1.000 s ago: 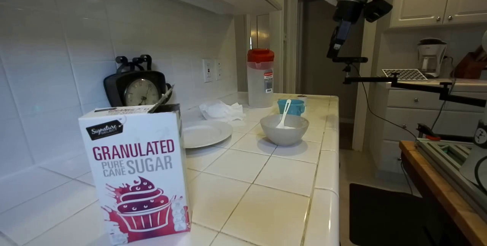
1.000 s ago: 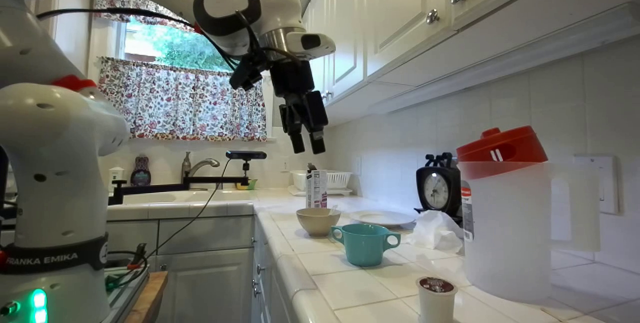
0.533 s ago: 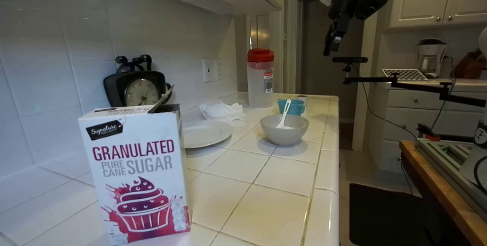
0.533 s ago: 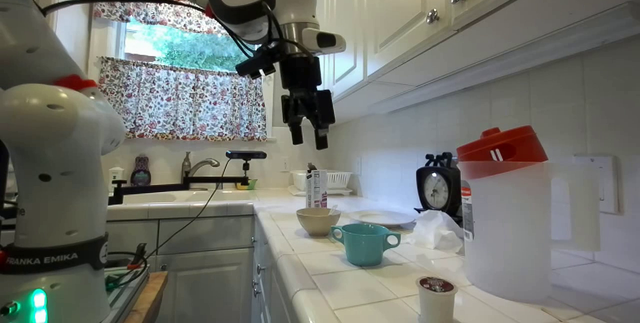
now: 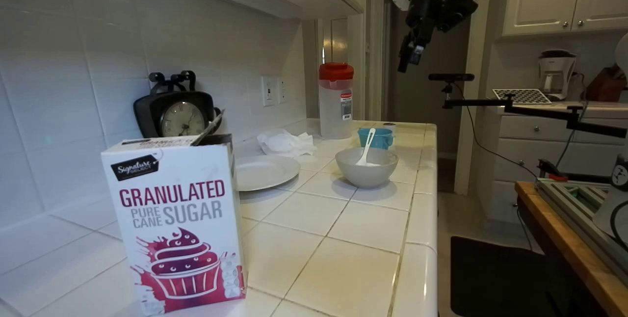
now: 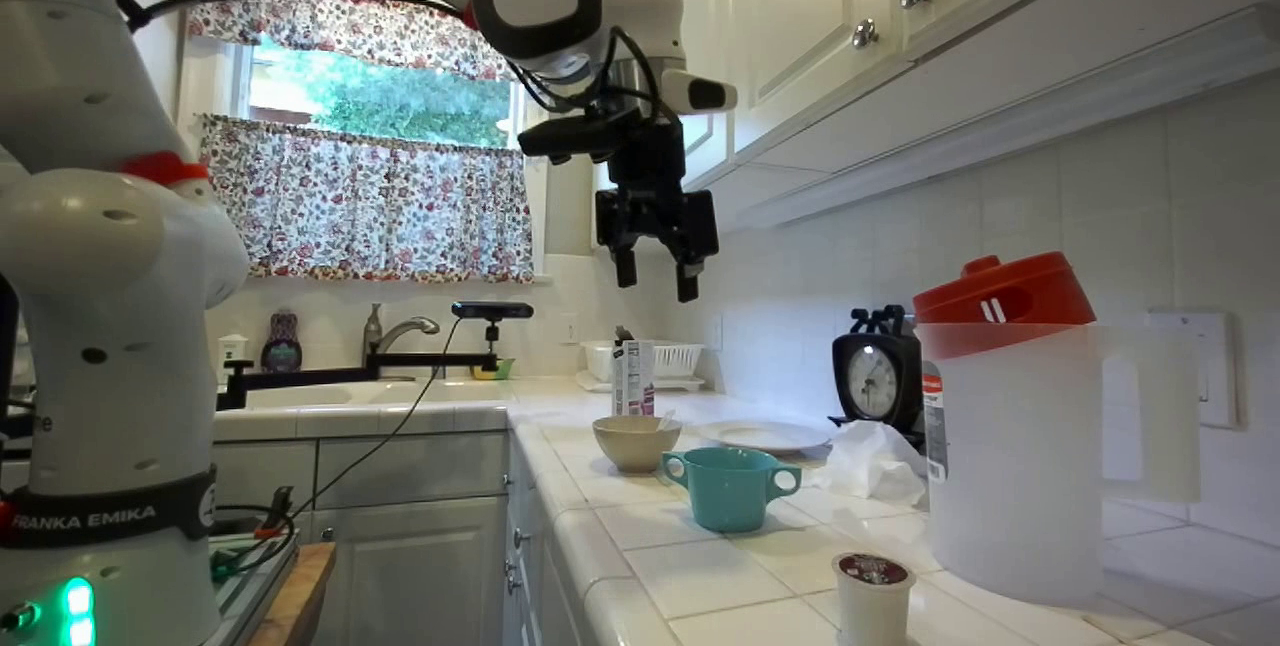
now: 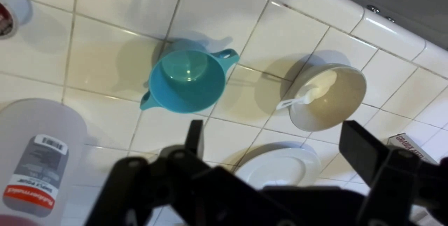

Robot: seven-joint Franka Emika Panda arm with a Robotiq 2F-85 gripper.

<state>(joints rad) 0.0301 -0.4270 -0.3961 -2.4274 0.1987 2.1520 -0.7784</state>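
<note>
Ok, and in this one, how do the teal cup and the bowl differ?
Colour: the teal cup is blue-green, while the bowl is a plain greyish beige.
Shape: the teal cup has a handle on each side; the bowl has none.
Contents: the bowl holds a white spoon, while no utensil shows in the teal cup.
Shared: both stand upright on the tiled counter.

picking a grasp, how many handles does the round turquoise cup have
2 on the cup, none hidden: one turquoise loop handle nearer the white-tiled counter edge, a second handle opposite.
</note>
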